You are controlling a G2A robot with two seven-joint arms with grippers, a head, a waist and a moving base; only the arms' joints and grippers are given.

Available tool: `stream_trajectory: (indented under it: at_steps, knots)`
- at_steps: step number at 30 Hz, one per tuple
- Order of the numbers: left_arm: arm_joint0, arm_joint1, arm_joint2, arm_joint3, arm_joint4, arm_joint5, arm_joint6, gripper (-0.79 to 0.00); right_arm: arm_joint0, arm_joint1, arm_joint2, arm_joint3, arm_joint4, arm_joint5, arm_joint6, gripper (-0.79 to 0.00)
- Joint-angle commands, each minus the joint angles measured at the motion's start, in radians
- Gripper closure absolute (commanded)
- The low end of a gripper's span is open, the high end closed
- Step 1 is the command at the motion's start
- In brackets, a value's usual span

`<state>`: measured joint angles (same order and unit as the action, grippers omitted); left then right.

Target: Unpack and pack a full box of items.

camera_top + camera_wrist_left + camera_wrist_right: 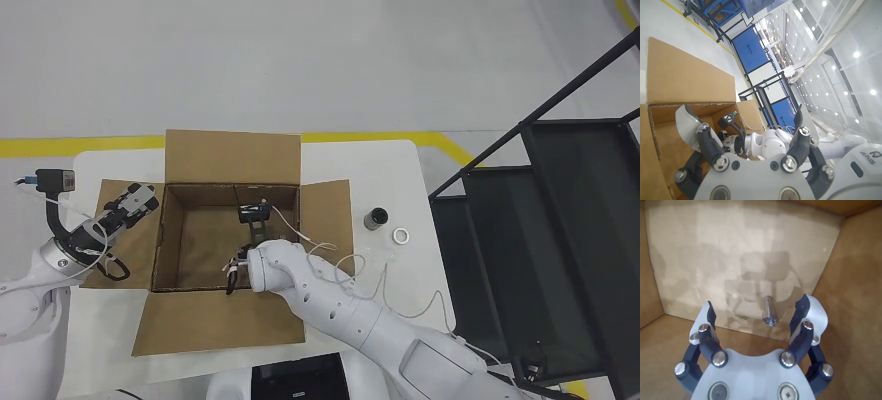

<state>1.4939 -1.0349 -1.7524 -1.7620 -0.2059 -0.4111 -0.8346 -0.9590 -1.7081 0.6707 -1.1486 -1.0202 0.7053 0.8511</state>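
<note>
An open cardboard box [190,300] stands in the middle of the white table [380,165], all flaps folded out. My right arm reaches down into it; its gripper [234,273] hangs low near the box's front wall. In the right wrist view the gripper [755,311] is open just above the box floor. A small metal shaft with a square flange [770,312] stands upright between the fingers, closer to one, touching neither. My left gripper [138,203] hovers open and empty over the box's left flap, and its wrist view shows its spread fingers [687,117].
A short black cylinder [376,217] and a small white ring [401,236] sit on the table right of the box. A black metal stair frame [560,230] stands off the table's right edge. A yellow floor line [80,146] runs behind the table.
</note>
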Motion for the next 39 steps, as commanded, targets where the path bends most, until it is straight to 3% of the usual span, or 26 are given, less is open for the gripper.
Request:
stream_trajectory:
  at_steps: [1,3,5,9,17,30,31,32,39]
  knots:
    - [0.0,0.0,0.0,0.0,0.0,0.0,0.0,-0.785,0.001,-0.002,0.004,0.008,0.002,0.001,0.006,-0.773]
    - [0.0,0.0,0.0,0.0,0.0,0.0,0.0,-0.785,0.002,-0.004,0.007,0.019,0.003,-0.001,0.012,-0.653]
    - [0.0,0.0,0.0,0.0,0.0,0.0,0.0,-0.785,0.003,-0.006,0.009,0.026,0.003,-0.006,0.013,-0.394]
    - [0.0,0.0,0.0,0.0,0.0,0.0,0.0,-0.785,0.002,-0.01,0.011,0.042,0.005,-0.014,0.011,0.0]
    - [0.0,0.0,0.0,0.0,0.0,0.0,0.0,-0.785,0.008,-0.014,0.017,0.019,-0.022,-0.013,0.037,0.0]
    - [0.0,0.0,0.0,0.0,0.0,0.0,0.0,-0.785,-0.067,0.02,0.113,-0.179,-0.071,-0.065,0.066,0.0]
    - [0.0,0.0,0.0,0.0,0.0,0.0,0.0,-0.785,-0.071,0.023,0.115,-0.183,-0.077,-0.074,0.078,-0.48]
    - [0.0,0.0,0.0,0.0,0.0,0.0,0.0,-0.785,-0.073,0.024,0.114,-0.187,-0.081,-0.091,0.082,-0.785]
    - [0.0,0.0,0.0,0.0,0.0,0.0,0.0,-0.785,-0.058,0.006,0.055,-0.147,-0.035,-0.318,-0.079,-0.785]
